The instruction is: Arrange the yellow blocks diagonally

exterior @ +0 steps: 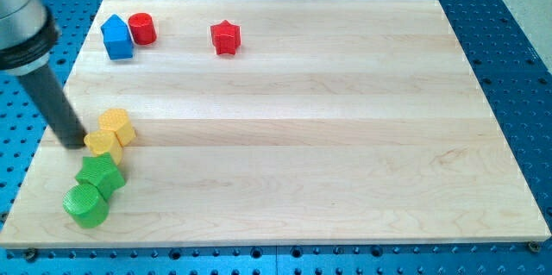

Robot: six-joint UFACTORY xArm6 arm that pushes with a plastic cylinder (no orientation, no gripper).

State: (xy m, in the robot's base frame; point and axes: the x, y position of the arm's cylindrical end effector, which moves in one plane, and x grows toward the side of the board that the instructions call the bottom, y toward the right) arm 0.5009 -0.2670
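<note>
Two yellow blocks sit near the view's left edge of the wooden board [302, 137]. One yellow hexagon-like block [117, 126] is upper right, the other yellow block [103, 145] is lower left, touching it. My tip [75, 144] is at the end of the dark rod, just left of the lower yellow block and close to touching it. A green star-like block [100, 174] and a green cylinder [86, 204] lie directly below the yellow pair, forming one slanted line with them.
A blue house-shaped block [116, 37], a red cylinder [142, 28] and a red star block [225, 38] sit near the view's top left. The board lies on a blue perforated table [517, 16].
</note>
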